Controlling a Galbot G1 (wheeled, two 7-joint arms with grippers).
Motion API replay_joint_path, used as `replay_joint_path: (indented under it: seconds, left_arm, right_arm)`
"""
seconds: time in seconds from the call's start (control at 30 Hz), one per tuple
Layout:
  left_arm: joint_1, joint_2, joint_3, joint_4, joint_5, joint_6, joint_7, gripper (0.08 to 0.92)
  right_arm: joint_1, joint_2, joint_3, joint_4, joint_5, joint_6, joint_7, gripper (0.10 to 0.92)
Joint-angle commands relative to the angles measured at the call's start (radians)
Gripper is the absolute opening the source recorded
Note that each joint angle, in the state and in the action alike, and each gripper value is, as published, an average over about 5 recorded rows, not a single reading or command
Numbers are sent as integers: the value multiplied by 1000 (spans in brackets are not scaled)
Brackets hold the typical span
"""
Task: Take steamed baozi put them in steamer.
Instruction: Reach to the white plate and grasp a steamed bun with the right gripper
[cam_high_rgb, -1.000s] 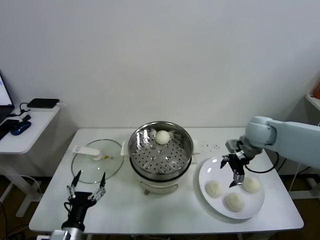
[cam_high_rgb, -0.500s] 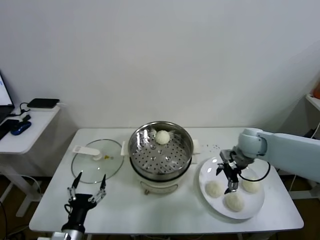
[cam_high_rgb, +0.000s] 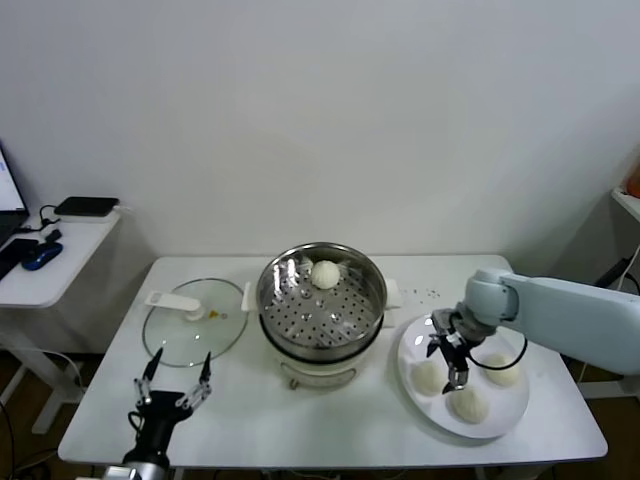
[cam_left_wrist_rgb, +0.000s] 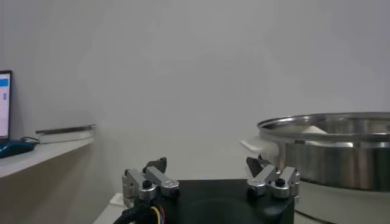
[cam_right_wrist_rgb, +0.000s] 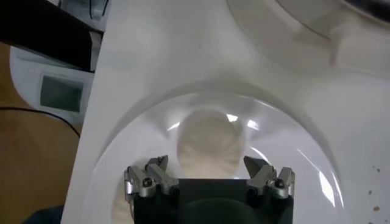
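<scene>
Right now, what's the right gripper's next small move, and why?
Probably straight down, then close. The right gripper hangs open over the plate, and the wrist view shows a baozi centred between its fingers but not yet gripped. One baozi already sits in the steamer. The left gripper is parked by the lid.

The right arm (cam_high_rgb: 570, 310) has a smooth pale grey-blue shell. Each hand, right hand (cam_high_rgb: 447, 361) and left hand (cam_high_rgb: 173, 380), is black with silver finger brackets and dark screws, and the left hand has thin coloured wires.
</scene>
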Motion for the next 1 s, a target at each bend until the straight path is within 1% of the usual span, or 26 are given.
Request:
replay_joint_path:
  seconds: [0.03, 0.57, 0.67, 0.83, 1.0]
  left_arm:
    - [-1, -1, 1, 1, 1, 2, -1, 823]
    - [-2, -6, 6, 5, 0, 3, -2, 823]
    - [-2, -8, 8, 5, 1, 2, -2, 823]
    - [-1, -9, 8, 6, 1, 1, -2, 823]
    - [1, -8, 7, 8, 0, -2, -3, 823]
  right_arm:
    - [-33, 15, 18, -19, -12, 1, 2, 823]
    - [-56, 24, 41, -33, -15, 2, -5, 817]
    - [-54, 28, 42, -37, -16, 2, -7, 786]
    - [-52, 30, 42, -42, -15, 3, -10, 703]
    - [-43, 26, 42, -38, -11, 4, -13, 665]
